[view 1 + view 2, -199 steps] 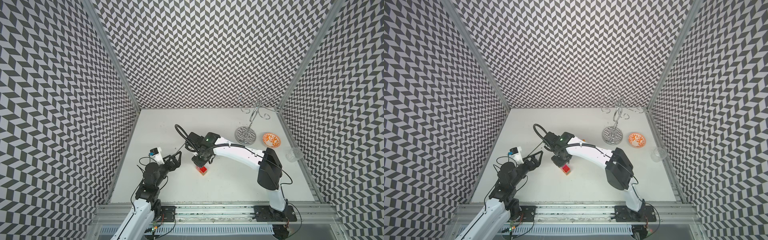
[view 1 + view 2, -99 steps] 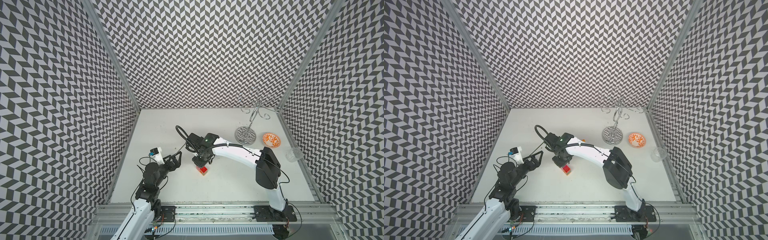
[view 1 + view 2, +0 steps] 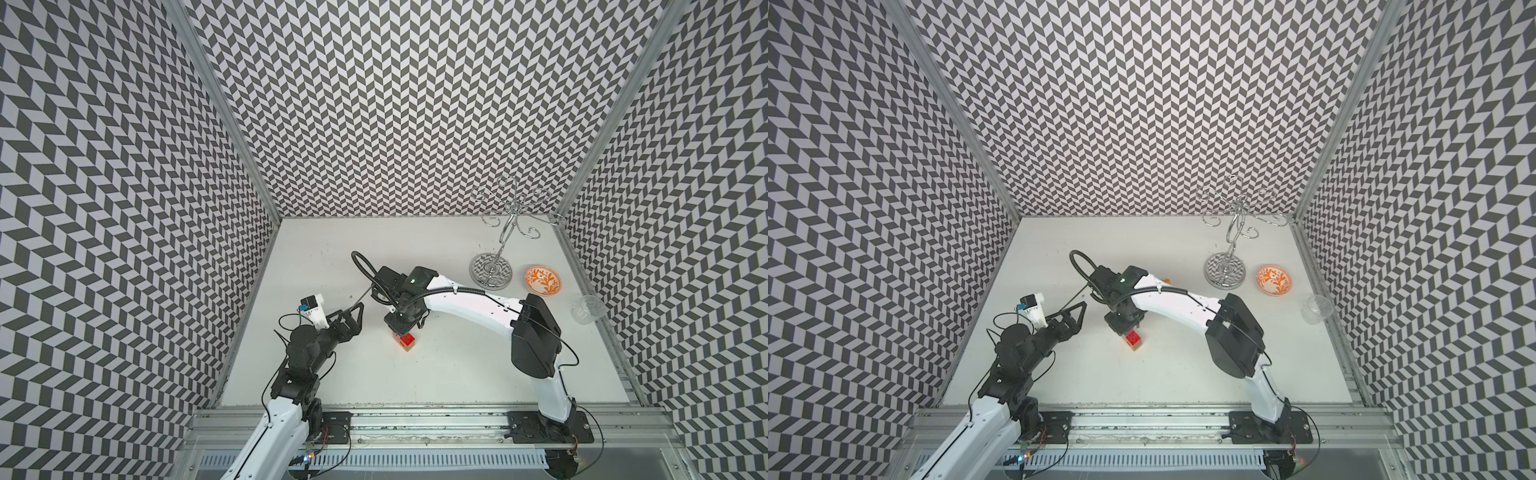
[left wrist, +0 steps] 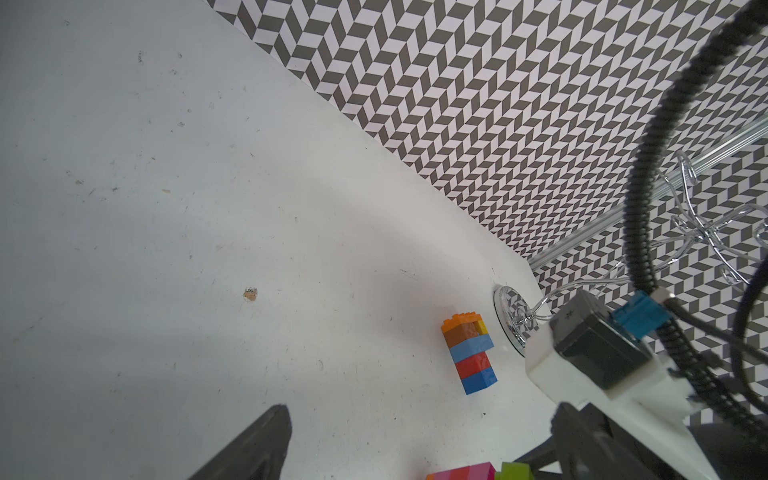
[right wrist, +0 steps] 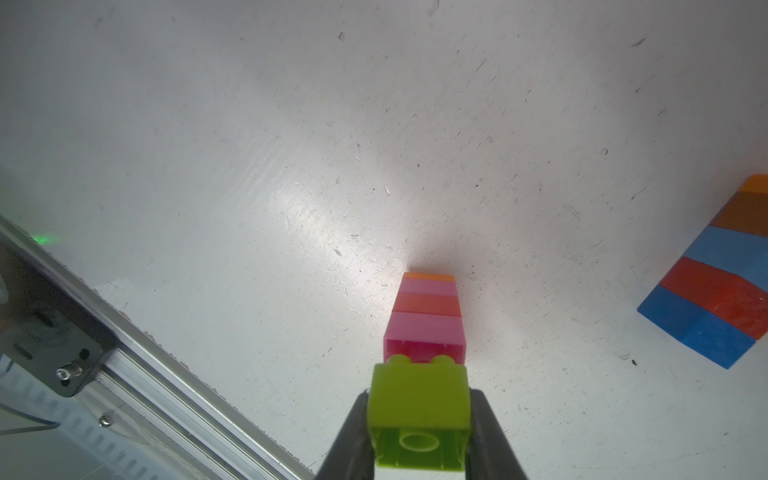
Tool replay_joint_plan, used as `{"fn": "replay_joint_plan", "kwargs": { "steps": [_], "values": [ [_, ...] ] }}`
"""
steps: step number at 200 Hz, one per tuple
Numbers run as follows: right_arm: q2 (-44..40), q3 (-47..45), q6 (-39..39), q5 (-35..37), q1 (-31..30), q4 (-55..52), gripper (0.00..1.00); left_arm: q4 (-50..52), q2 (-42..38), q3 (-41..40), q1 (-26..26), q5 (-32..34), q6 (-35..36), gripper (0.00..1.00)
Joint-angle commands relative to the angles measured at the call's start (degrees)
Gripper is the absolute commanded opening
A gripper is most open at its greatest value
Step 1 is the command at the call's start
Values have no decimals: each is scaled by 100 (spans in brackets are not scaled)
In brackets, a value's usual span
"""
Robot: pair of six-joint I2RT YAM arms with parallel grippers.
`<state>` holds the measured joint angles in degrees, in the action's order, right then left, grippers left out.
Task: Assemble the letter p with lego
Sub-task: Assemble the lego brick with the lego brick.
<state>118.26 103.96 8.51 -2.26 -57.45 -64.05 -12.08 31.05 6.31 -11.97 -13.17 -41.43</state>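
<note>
My right claw (image 5: 417,401) pinches the lime brick (image 5: 417,415). The brick's studs butt the end of the pink stack (image 5: 426,316), whose long axis runs straight on from the claw; I can't tell whether it is seated. The left claw (image 3: 353,322) hangs spread near that stack. The blue-ended stack (image 4: 469,353) lies well apart from it, with bare table (image 3: 457,374) around

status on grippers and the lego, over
Left gripper open. Right gripper shut on lime brick, at end of pink stack. Blue-red stack lying apart, nothing in the way.
</note>
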Motion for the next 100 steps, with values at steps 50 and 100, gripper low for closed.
{"fn": "replay_joint_plan", "kwargs": {
  "steps": [50,100],
  "values": [
    [-162,-16,153,147,10,454,47,-199,32,-60,36,-83,47,100],
    [-286,-264,193,141,0,603,50,-216,54,-59,36,-94,47,100]
  ]
}}
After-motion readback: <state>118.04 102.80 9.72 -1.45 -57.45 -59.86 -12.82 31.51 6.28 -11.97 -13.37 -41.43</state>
